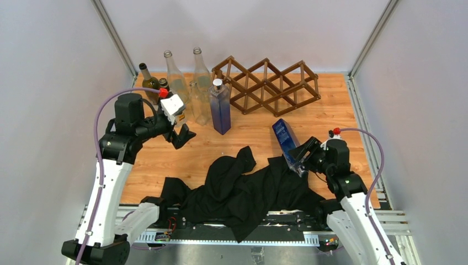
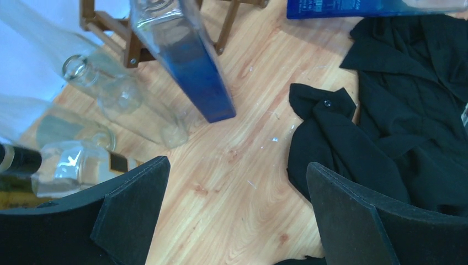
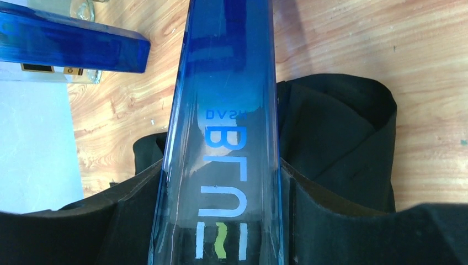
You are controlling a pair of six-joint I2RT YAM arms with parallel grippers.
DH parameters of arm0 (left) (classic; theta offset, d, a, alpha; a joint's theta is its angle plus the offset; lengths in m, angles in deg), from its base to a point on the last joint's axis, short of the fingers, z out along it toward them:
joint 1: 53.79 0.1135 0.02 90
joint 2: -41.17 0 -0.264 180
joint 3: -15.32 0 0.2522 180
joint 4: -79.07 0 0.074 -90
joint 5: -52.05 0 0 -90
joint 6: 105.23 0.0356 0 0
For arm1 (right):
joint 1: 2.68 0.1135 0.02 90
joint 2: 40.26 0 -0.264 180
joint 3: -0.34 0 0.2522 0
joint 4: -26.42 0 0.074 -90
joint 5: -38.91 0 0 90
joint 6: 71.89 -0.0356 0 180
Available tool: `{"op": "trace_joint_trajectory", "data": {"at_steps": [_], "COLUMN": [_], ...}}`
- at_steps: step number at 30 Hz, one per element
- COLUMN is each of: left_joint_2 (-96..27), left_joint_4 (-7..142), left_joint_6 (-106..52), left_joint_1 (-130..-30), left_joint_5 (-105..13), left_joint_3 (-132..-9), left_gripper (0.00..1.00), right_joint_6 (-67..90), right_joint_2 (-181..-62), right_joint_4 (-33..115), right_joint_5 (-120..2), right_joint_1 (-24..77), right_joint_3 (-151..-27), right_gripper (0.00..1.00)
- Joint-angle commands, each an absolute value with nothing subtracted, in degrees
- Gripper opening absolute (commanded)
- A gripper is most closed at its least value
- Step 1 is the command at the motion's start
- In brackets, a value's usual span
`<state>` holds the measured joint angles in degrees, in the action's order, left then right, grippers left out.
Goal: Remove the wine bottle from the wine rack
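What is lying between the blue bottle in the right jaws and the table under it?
A black cloth lies on the table under the gripped end of the bottle. The far end hangs over bare wood, and nothing visible is in the way there.

place: robot lab cell | evidence: white panel walls (image 1: pixel 49 66), aluminium rails (image 1: pixel 113 36)

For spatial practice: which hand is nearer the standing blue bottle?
Left. The left hand is left of the standing blue bottle; the right hand, holding another bottle, is farther right.
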<state>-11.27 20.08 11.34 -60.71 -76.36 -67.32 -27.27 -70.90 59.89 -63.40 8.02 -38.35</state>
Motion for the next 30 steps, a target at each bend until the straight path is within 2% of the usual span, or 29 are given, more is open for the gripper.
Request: {"op": "trace_joint_trajectory", "data": {"at_steps": [1,13,21,30], "left_joint_2": [-11.57,-17.14,-24.41,-24.06], "left_joint_4": [19.78,19.74,19.78,21.73], "left_joint_6": [16.02,26.29,33.11,39.73], "left_joint_1": [-64.54,-84.1,-96.14,-102.66], "left_joint_5": [-76.34,-65.6,-61.15,-61.39], "left_joint_3": [-66.59,-67.39,-73.2,-69.11], "left_gripper": [1.0,1.0,1.0,1.0], "right_joint_6": [-28.09,-28.07,-26.25,-26.88], "right_joint_2": [-69.23,-78.61,-86.74,-94.78], "right_joint_4": [58.65,61.64,69.14,75.37], "right_joint_5": [-67.96,-80.87,-77.94,-78.07], "right_joint_1": [7.69,10.52,23.59,32.59], "right_joint_3": [-46.37,-60.23,-69.2,-79.95], "right_gripper": [0.0,0.0,0.0,0.0]}}
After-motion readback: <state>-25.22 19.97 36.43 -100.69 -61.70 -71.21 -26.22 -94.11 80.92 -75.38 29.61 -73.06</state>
